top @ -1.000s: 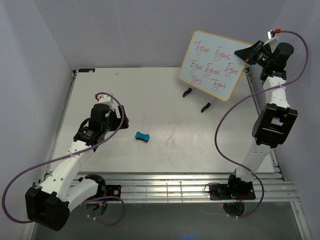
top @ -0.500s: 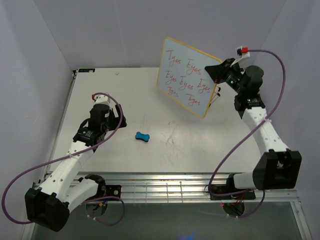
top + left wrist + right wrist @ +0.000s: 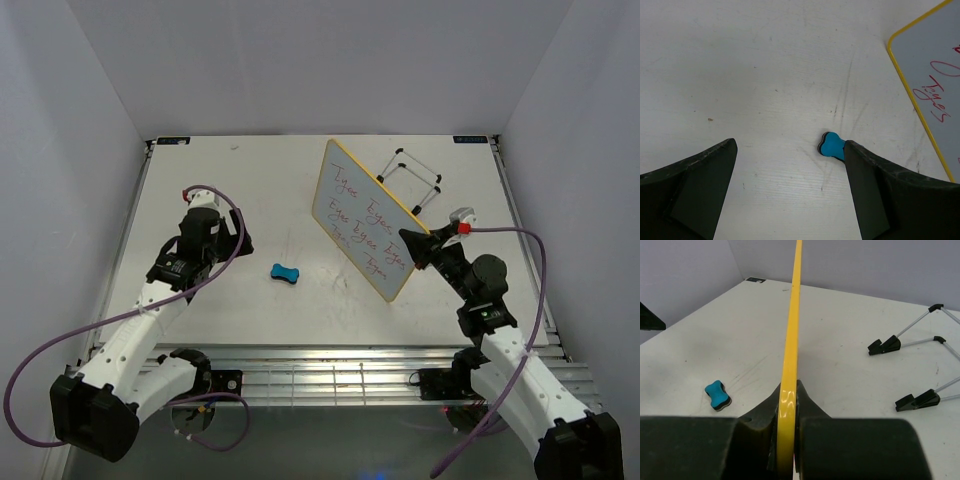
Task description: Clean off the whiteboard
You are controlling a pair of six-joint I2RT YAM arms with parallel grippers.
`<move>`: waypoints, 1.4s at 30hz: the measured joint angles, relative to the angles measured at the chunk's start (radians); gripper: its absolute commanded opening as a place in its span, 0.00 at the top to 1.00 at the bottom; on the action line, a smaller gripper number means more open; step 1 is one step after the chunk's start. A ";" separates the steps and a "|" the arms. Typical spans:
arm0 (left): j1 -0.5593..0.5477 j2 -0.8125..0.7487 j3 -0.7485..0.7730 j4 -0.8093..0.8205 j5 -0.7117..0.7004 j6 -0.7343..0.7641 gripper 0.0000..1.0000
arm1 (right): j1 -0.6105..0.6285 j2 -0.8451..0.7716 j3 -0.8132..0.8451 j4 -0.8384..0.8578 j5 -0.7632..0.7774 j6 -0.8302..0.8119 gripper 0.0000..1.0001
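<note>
The whiteboard (image 3: 362, 220) has a yellow frame and red handwriting. It hangs tilted over the table's middle, off its stand. My right gripper (image 3: 412, 247) is shut on its right edge. In the right wrist view only the yellow edge of the whiteboard (image 3: 792, 325) shows, pinched in the right gripper (image 3: 789, 397). The blue bone-shaped eraser (image 3: 286, 273) lies on the table left of the board. My left gripper (image 3: 238, 238) hovers open just left of the eraser (image 3: 832, 145). In the left wrist view the left gripper (image 3: 790, 146) holds nothing and the whiteboard (image 3: 935, 75) is at far right.
The silver wire stand (image 3: 410, 178) lies on the table behind the board, with its clip feet (image 3: 884, 346) showing in the right wrist view. The eraser (image 3: 717, 395) sits low left there. Grey walls close in the table on three sides.
My right arm has swung the whiteboard from the back right toward the front middle and lower. The stand has come off and stays on the table. The left arm has not moved.
</note>
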 measured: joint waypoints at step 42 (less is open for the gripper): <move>-0.194 0.578 0.264 -0.248 0.022 -0.733 0.04 | 0.066 -0.088 0.352 -0.857 0.072 -0.153 0.92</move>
